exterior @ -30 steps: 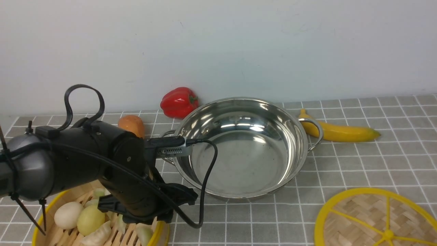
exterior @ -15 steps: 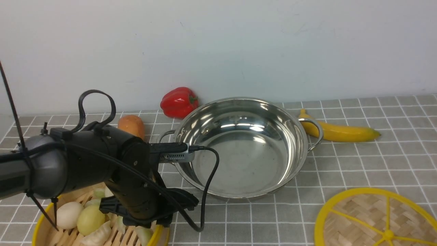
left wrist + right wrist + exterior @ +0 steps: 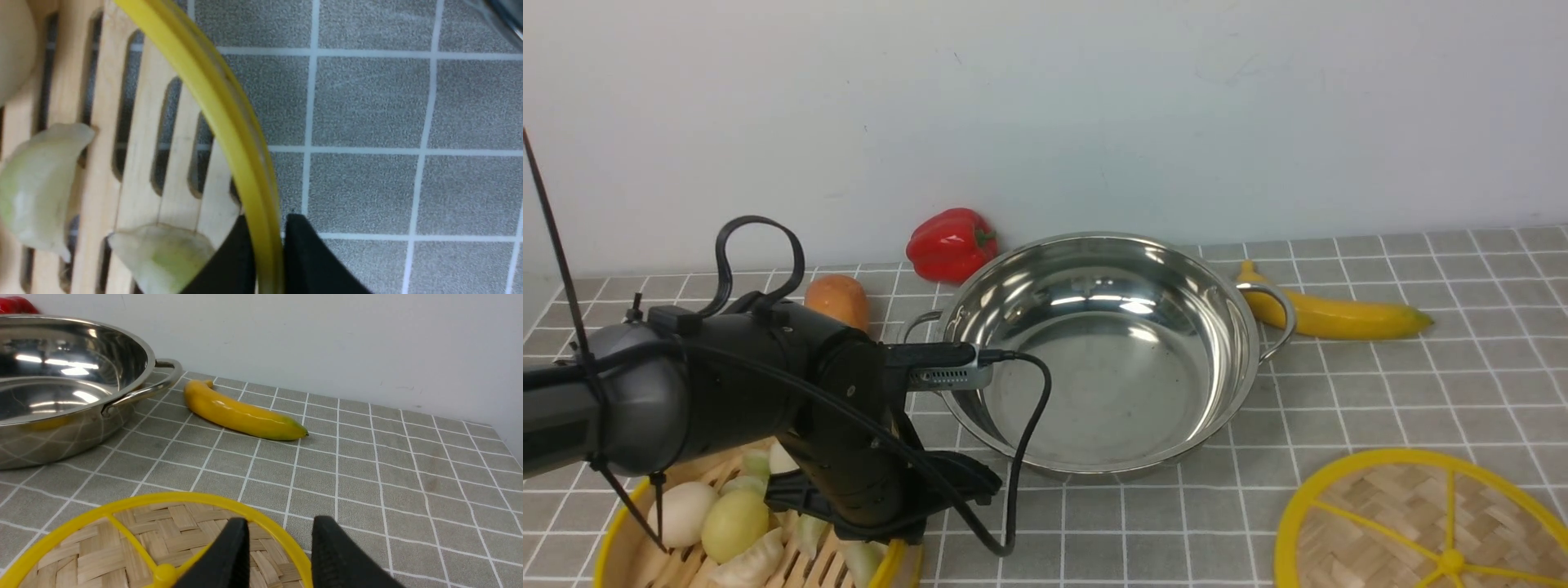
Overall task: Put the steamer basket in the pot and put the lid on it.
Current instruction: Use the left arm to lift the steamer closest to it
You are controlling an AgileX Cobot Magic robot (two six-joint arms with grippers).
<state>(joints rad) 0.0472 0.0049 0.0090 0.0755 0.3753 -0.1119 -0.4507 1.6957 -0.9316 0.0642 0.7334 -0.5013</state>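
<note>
The steamer basket [image 3: 892,559] sits at the near left, with dumplings and a pale bun on its slatted floor. My left gripper [image 3: 267,222] is shut on its yellow rim [image 3: 229,122], one finger inside and one outside. The steel pot [image 3: 1225,327] stands empty in the middle, to the right of the basket; it also shows in the right wrist view [image 3: 61,396]. The woven lid [image 3: 1380,523] lies flat at the near right. My right gripper [image 3: 281,522] is part open well above the table, and is out of the front view.
A red pepper [image 3: 952,243] and an orange carrot [image 3: 837,298] lie behind the pot's left side. A banana [image 3: 1331,314] lies behind the pot's right handle, and also shows in the right wrist view [image 3: 241,412]. A wall closes the back of the tiled table.
My left gripper has closed on the basket rim, and the basket has shifted slightly with it. The pot and lid have not moved.
</note>
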